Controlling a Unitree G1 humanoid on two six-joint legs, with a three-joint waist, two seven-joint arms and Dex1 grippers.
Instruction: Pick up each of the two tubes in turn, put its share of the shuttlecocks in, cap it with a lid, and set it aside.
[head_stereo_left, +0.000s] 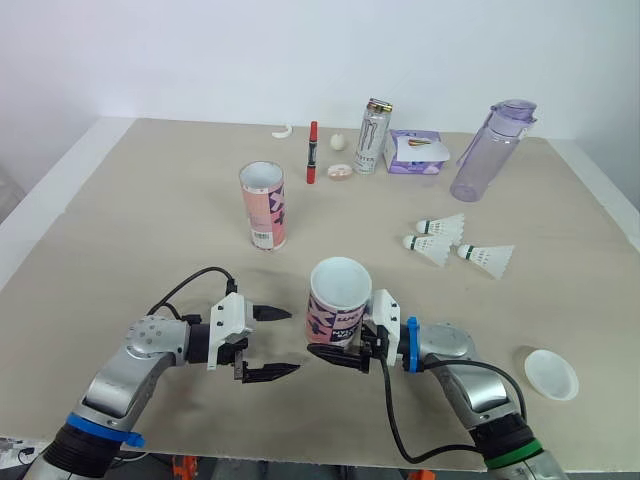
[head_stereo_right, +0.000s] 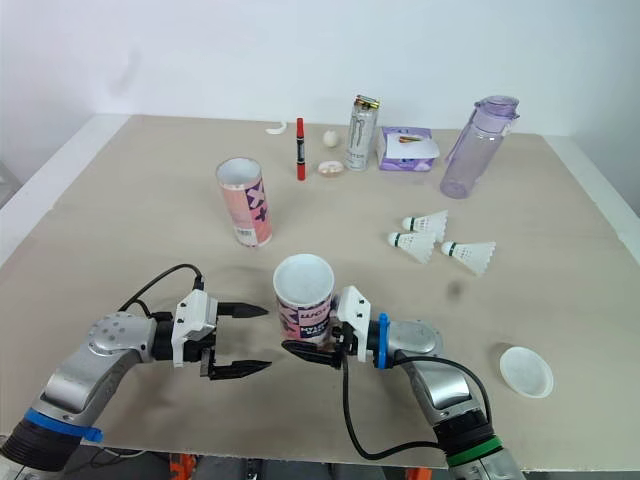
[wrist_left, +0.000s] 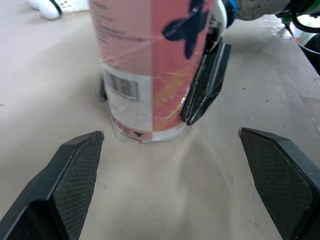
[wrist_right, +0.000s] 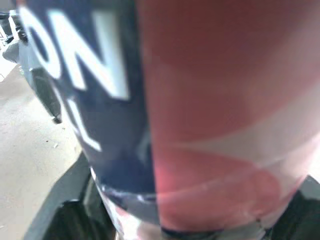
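From the head, the near tube (head_stereo_left: 338, 298) stands capped on the table (head_stereo_left: 140, 230), close to the front edge. The right gripper (head_stereo_left: 332, 340) reaches in from the right and clamps it low down; one black finger lies across the front of its base and the other is hidden behind it. The left gripper (head_stereo_left: 292, 342) hangs just left of this tube with its jaws spread wide and nothing between them, the tips pointing at the tube but apart from it. The far tube (head_stereo_left: 264, 205) stands upright farther back and to the left, open. Three shuttlecocks (head_stereo_left: 428, 247) lie on their sides in a loose cluster to the right, well apart from both tubes. A white lid (head_stereo_left: 551, 373) lies flat near the front right corner. Along the back stand a can (head_stereo_left: 371, 136), a purple pack (head_stereo_left: 416, 152) and a clear bottle (head_stereo_left: 490, 150), with a red stick (head_stereo_left: 312, 150) left of the can.

From the left wrist, the two fingers (wrist_left: 75, 175) stand wide apart over bare table. The near tube's pink wall and barcode are straight ahead, its base on the table, with a right finger (wrist_left: 207, 82) pressed against its side.

From the right wrist, the near tube's wall sits between the two fingers, which touch it on either side.
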